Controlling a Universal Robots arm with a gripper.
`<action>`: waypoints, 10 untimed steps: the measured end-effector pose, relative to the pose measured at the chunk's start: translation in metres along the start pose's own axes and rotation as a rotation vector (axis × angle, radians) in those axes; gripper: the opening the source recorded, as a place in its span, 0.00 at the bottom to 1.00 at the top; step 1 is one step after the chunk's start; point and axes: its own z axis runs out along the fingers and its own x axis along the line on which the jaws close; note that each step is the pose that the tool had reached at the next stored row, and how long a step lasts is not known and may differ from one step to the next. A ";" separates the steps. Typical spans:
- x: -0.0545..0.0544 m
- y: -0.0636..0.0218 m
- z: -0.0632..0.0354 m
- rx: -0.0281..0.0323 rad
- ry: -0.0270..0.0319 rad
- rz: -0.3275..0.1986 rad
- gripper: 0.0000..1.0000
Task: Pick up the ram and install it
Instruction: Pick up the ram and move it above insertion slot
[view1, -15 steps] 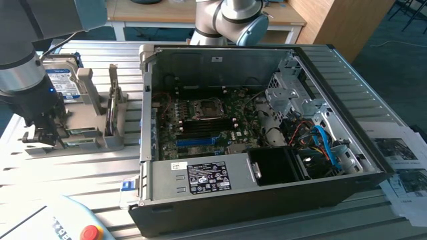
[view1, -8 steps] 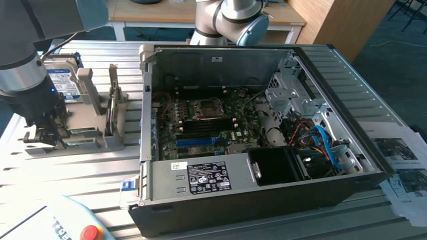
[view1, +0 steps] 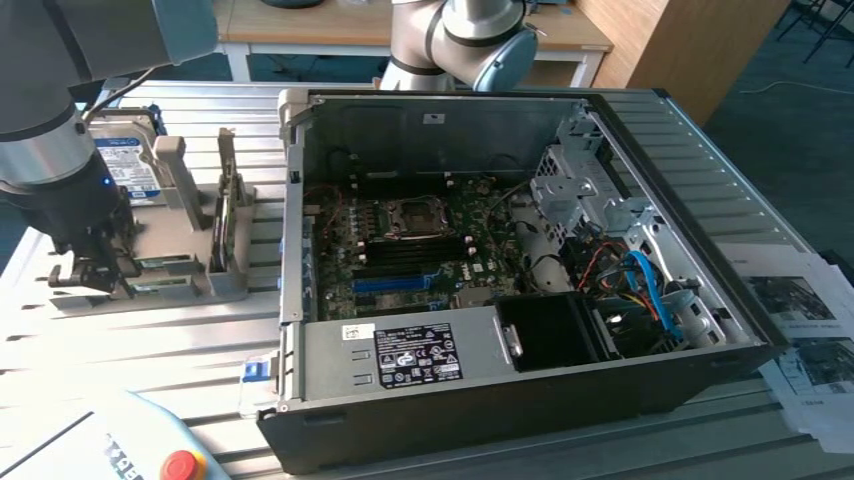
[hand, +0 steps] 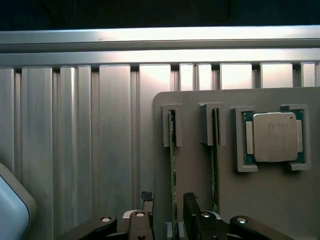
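We see the gripper (view1: 91, 272) low at the exterior view's left edge, over the grey holder (view1: 200, 282) on the ribbed tabletop (view1: 147, 350). In the wrist view the gripper (hand: 168, 200) has its fingers (hand: 192, 212) apart, one on each side of the ram (hand: 173, 165), not clamped on it. The ram stands on edge in a slot of the holder (hand: 195, 165). A second stick (hand: 215, 160) sits in the neighbouring slot, and a CPU (hand: 274, 136) is just beside that in its own recess. The hard drive (view1: 127, 165) stands behind the holder, upper left of the exterior frame. The open PC case (view1: 534, 425) fills the centre, with the motherboard (view1: 400, 250) exposed.
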 end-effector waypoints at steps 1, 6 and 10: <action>0.000 0.0000 0.0000 0.0000 -0.0001 0.000 0.37; -0.003 -0.0003 0.0003 0.0001 -0.0002 0.000 0.37; -0.003 -0.0004 0.0003 0.0000 -0.0001 0.000 0.37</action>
